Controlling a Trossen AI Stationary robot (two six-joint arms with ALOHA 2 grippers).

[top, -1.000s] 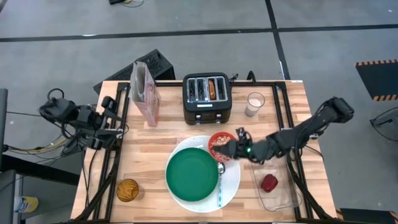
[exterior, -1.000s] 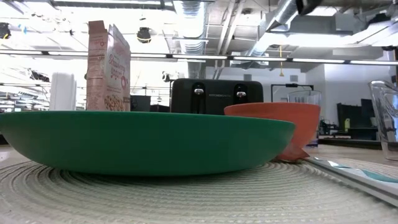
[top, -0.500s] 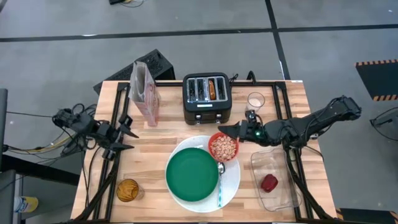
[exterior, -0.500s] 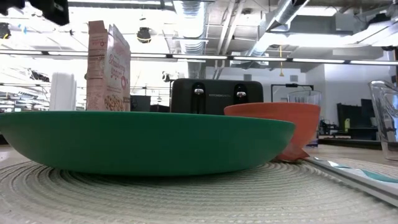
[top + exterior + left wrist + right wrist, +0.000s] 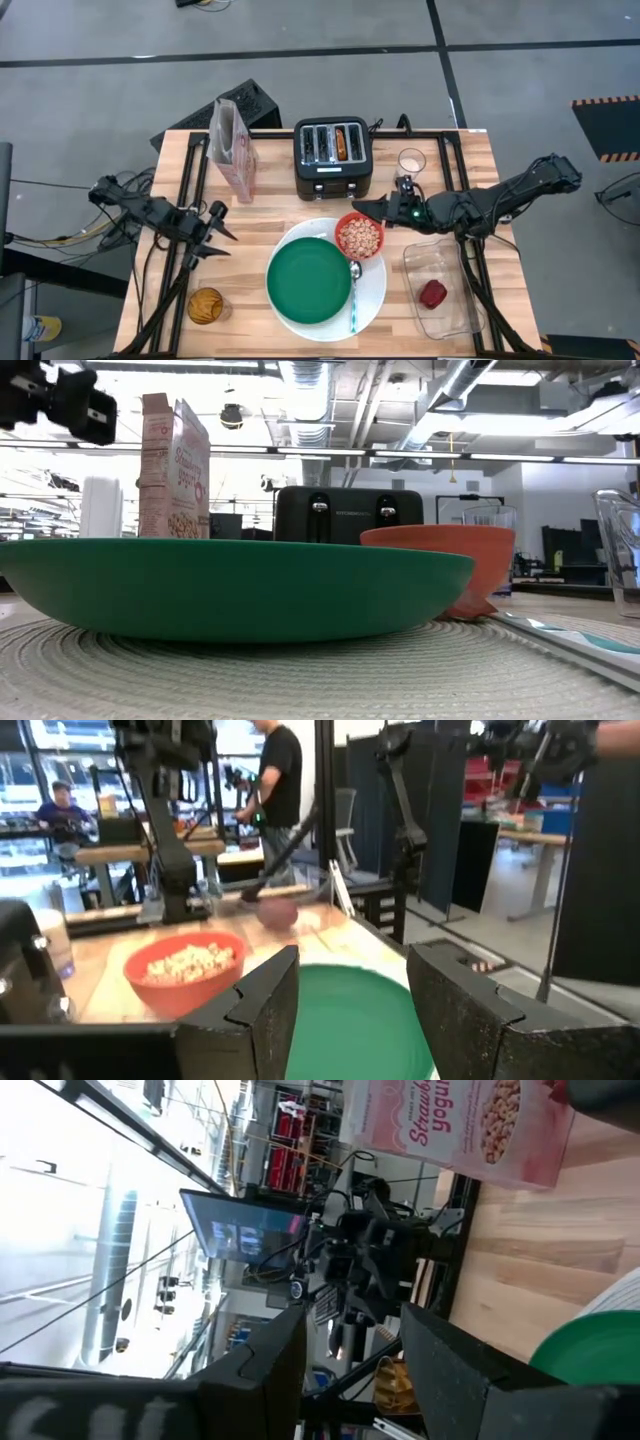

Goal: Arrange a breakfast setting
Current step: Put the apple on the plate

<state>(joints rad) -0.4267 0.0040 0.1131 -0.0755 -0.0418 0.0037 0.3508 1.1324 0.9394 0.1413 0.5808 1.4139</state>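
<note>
Item: breakfast setting, in progress. I am seeing the large white plate lying near the front edge of the table, centre, carrying the smaller green plate, with the teal-handled spoon lying along the green plate's right side. The small red bowl, filled with cereal, is sitting at the white plate's rear right rim. The right gripper, a second ago down at the bowl, is now hanging clear just behind it, toward the black toaster; its fingers are standing apart and carrying nothing, so I am judging the bowl as placed. The left gripper, lately back at the left edge, is now reaching inward toward the plates, fingers spread and empty. The toasted bagel is sitting in a toaster slot; the small red food piece is lying in the clear plastic tray at the front right corner. I am counting both as outstanding.
</note>
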